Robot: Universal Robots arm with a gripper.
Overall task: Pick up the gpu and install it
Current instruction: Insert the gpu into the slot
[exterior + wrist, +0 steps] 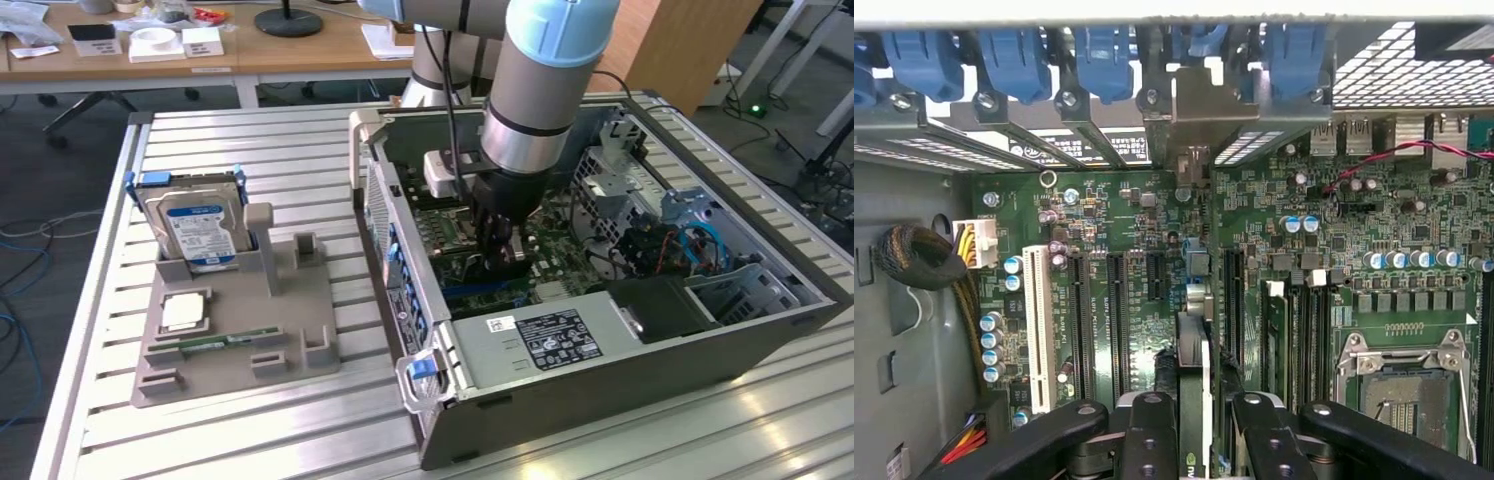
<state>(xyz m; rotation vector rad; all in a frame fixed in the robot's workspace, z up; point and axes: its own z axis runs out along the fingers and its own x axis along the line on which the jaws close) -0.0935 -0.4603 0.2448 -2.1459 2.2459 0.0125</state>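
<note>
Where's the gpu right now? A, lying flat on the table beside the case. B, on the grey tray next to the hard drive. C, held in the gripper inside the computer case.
C: the gpu stands edge-on, clamped in the gripper over the motherboard, inside the case.

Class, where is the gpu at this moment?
In the wrist view the gpu is held edge-on in the gripper, inside the open case, over the motherboard.
</note>
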